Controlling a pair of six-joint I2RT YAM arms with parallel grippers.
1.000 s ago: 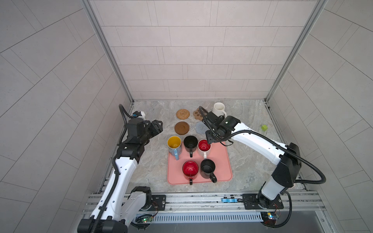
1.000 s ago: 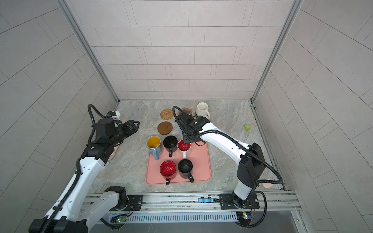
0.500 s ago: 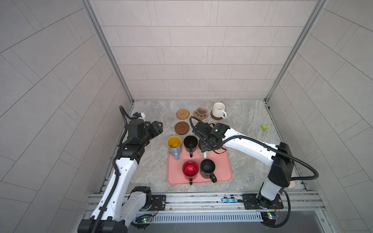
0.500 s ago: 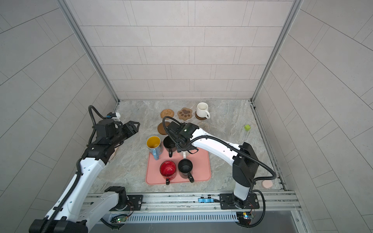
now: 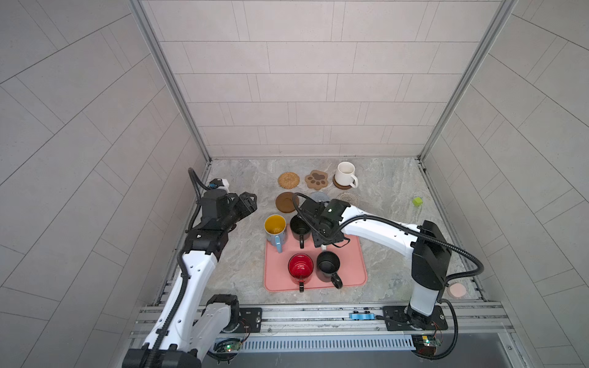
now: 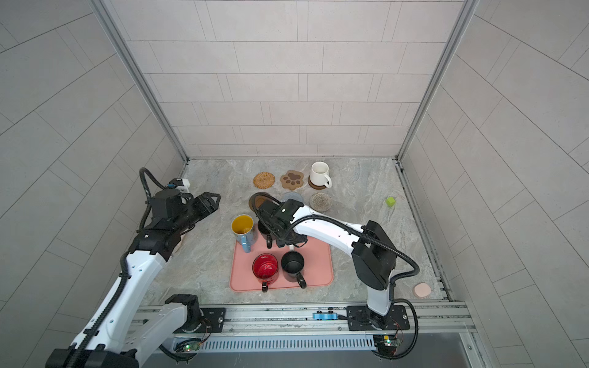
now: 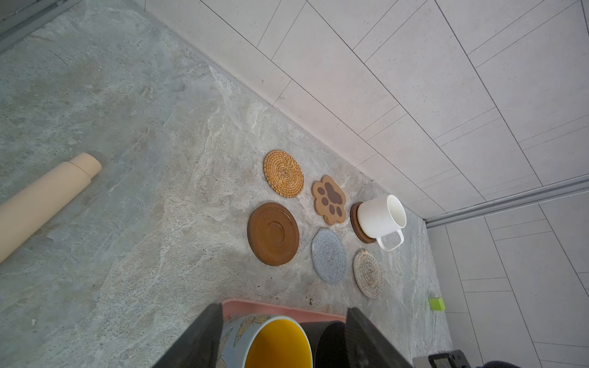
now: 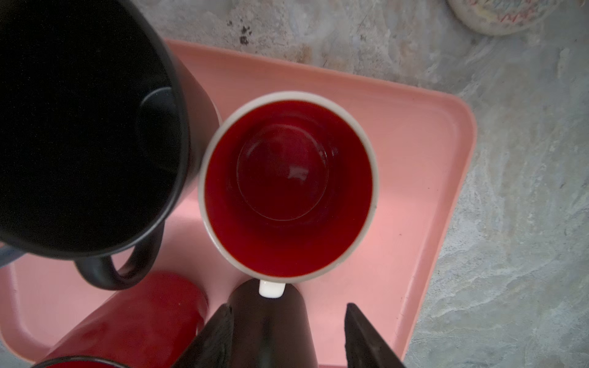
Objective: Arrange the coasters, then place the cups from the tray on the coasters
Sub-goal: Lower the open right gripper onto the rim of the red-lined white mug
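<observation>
Jaws apart, right gripper [image 8: 288, 306] hovers over the handle [image 8: 271, 288] of the red-lined cup [image 8: 288, 188]; centring before closing looks wise, while the left gripper [image 7: 283, 308] idles, released.

Bright, even diffuse light, soft shadows; top views bow at edges. Right wrist view dimmer, near black cup [image 8: 83, 127] blurred.

Layout relative to tray [image 5: 350, 267] on surface [image 5: 236, 264].
Behind tray, two rows of three coasters [image 5: 288, 180]; a mug [image 5: 345, 175] stands on the rear-right coaster [image 7: 354, 220]. On tray: three mugs [image 5: 299, 227] along rear edge, two mugs [image 5: 328, 266] toward front. Small cube [image 5: 417, 201] lies behind-right of tray.
</observation>
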